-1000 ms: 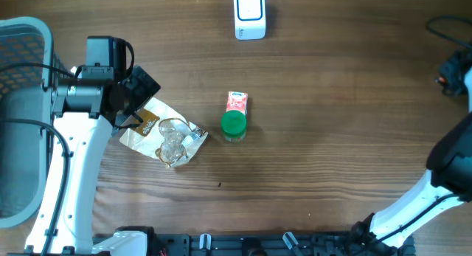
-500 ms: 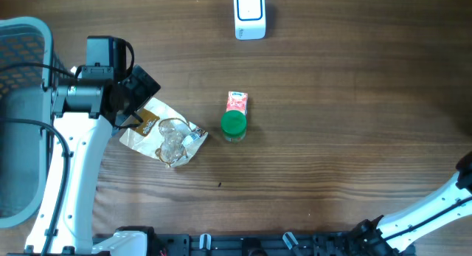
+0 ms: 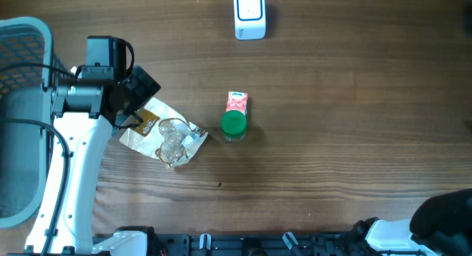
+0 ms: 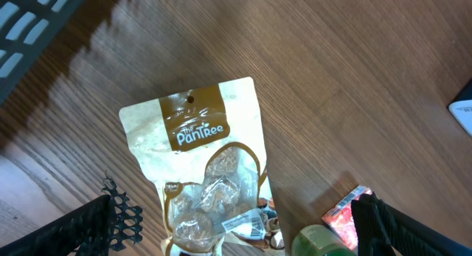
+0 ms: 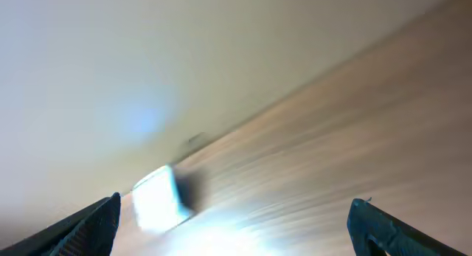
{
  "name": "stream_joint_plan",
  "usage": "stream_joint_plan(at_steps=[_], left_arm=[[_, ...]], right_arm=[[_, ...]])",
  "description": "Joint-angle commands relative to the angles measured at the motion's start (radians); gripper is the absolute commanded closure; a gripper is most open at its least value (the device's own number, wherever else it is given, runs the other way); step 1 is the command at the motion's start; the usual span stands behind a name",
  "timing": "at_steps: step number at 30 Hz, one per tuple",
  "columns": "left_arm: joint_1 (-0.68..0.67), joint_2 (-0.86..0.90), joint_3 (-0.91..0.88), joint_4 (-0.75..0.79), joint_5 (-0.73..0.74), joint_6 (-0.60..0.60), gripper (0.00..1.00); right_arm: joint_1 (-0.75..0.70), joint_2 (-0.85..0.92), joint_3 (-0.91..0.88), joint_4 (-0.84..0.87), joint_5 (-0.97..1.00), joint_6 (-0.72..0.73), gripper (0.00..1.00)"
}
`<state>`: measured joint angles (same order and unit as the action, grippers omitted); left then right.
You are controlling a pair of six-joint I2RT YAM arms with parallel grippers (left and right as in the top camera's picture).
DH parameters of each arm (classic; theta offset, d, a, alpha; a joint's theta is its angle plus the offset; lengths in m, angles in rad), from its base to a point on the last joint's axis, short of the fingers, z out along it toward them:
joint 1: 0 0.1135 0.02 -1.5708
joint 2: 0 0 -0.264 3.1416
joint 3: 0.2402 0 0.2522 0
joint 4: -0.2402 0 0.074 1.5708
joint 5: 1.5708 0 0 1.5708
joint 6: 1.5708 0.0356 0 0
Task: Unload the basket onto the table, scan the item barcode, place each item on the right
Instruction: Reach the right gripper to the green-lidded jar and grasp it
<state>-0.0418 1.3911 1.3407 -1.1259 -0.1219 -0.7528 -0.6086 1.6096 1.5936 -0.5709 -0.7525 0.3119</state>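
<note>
The right arm (image 3: 441, 220) shows only as a dark and white shape at the near right corner of the brown wooden table (image 3: 332, 153). The right gripper (image 5: 236, 215) has its jaws wide apart with nothing between them. Its view is smeared, and a pale block (image 5: 158, 201) on the wood there is too blurred to name. On the left, the left gripper (image 4: 242, 212) hangs over the cream and brown plastic snack pouch (image 4: 199, 160), jaws spread wide to either side of it. The pouch lies flat, with a small white barcode label (image 4: 243, 223) facing up near its lower end. Just right of the pouch, apart from it, stands a green-capped clear bottle (image 3: 234, 125). A small pink carton (image 3: 237, 102) lies close behind the bottle; I cannot tell whether they touch. A pale mesh basket (image 3: 33, 21) sits at the left edge. Farthest off, the white box-shaped scanner (image 3: 250, 15) rests by the far edge, well apart from the pouch. Bottle and carton stand to the right of the line between them.
</note>
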Motion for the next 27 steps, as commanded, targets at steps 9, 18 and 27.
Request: stream_joint_plan(at_steps=[9, 18, 27], left_arm=[[0.005, 0.002, 0.002, -0.001, -0.002, 0.015, 0.0], [0.005, 0.002, 0.002, -0.001, -0.002, 0.016, 0.0], [0.005, 0.002, 0.002, -0.001, -0.002, 0.015, 0.0]], right_arm=[[0.88, 0.12, -0.005, -0.212, 0.409, 0.046, 0.0], [1.272, 0.34, -0.005, -0.277, 0.625, 0.106, 0.0], [1.368, 0.348, -0.04, -0.372, 0.771, 0.107, 0.0]])
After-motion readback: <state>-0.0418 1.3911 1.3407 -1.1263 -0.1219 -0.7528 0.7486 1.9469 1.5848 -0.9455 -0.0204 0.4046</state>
